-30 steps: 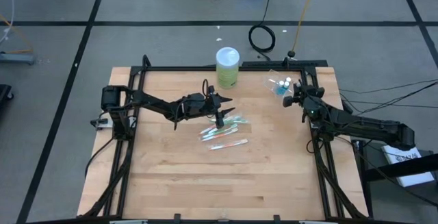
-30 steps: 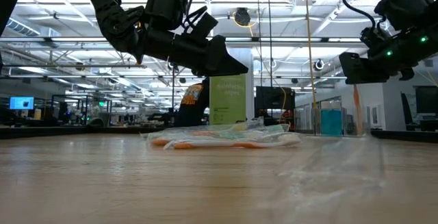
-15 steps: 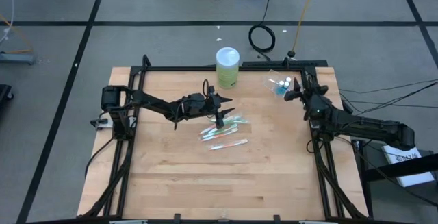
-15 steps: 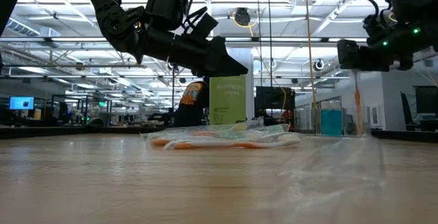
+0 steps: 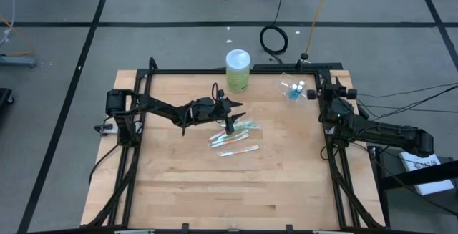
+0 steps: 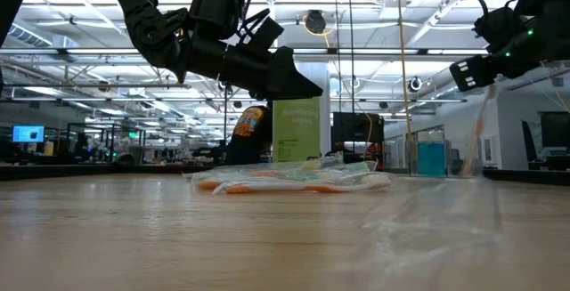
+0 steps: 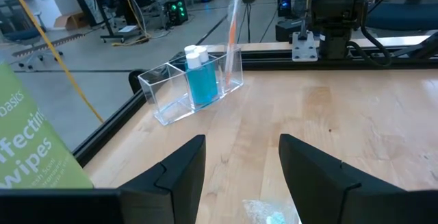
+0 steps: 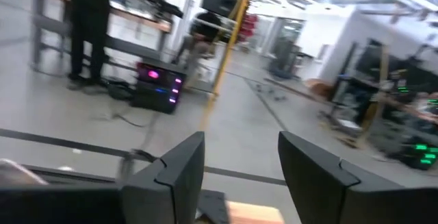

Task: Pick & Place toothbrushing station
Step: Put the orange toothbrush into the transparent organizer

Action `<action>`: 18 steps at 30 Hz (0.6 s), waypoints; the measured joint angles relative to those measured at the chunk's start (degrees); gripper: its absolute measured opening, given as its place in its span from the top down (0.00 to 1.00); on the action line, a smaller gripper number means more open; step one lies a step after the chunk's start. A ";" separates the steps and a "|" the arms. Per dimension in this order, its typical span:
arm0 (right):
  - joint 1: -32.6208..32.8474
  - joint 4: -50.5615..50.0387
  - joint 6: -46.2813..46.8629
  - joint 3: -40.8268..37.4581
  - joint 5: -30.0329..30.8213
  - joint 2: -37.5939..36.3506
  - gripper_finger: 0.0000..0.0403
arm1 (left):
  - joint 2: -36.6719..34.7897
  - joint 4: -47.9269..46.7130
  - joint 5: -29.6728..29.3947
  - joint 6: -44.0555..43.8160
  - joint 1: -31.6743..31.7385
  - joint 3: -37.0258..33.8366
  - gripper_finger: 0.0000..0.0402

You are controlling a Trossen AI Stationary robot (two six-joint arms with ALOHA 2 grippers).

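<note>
Clear plastic is where the action is: the small clear cup (image 7: 194, 90) at the far right corner of the table (image 5: 179, 184) now has a pink-white toothbrush (image 7: 231, 42) standing in it, beside the teal white-capped tubes (image 7: 198, 73). A second ago the right gripper (image 5: 330, 93) hung right over that cup with its fingers pinched together; now the jaws have sprung apart, plain in its own wrist view, and the arm is swinging away toward the table's right edge. My read: that brush has just been dropped off, one delivery done.

Over at mid-table the left gripper (image 5: 230, 123) hasn't budged, hovering well above the pile of toothbrushes (image 5: 232, 139), its fingers (image 7: 179, 176) standing apart with nothing between them. The pile looks the same as it did before, several green-white and pink-white brushes lying loose on the wood, just in front of the lime-green wipes canister (image 5: 237, 70). Plenty left to ferry across, I'd say.
</note>
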 joint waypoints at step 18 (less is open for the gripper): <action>0.00 21.33 -17.45 0.02 2.00 0.40 0.59 | 0.00 0.22 0.00 -0.09 -0.02 0.00 0.52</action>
